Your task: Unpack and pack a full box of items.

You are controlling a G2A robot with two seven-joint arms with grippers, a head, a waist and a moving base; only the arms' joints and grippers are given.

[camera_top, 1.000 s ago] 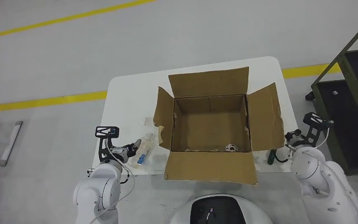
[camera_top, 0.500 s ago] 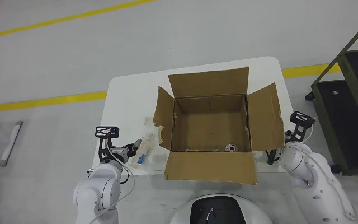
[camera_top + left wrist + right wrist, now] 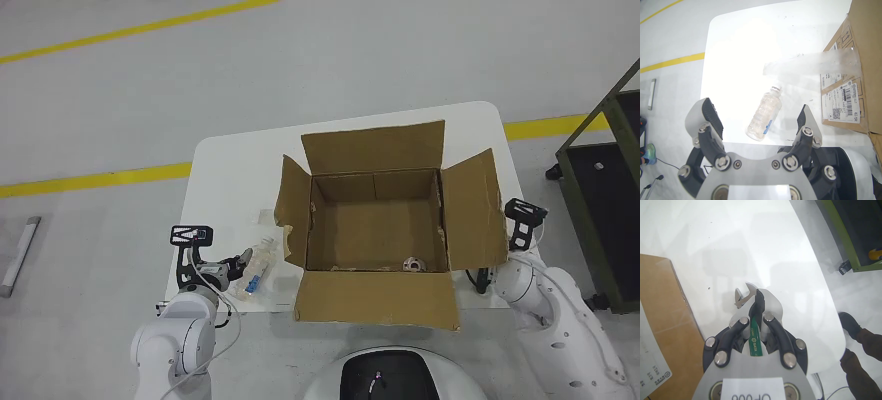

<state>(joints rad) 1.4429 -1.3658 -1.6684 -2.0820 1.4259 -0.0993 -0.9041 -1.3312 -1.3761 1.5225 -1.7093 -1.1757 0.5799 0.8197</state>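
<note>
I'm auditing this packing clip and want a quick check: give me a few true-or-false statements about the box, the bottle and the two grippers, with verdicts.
1. The left gripper is open, close to the bottle, which lies on its side on the table. True.
2. The right gripper is empty. True: it is shut above a green-handled wrench.
3. The box has its flaps folded shut. False: all four flaps are open.
4. The bottle is outside the box. True.
5. The box is packed full. False: its floor is mostly bare, with one small item near a corner.

Overhead plus close wrists; shared box (image 3: 370,230)
</note>
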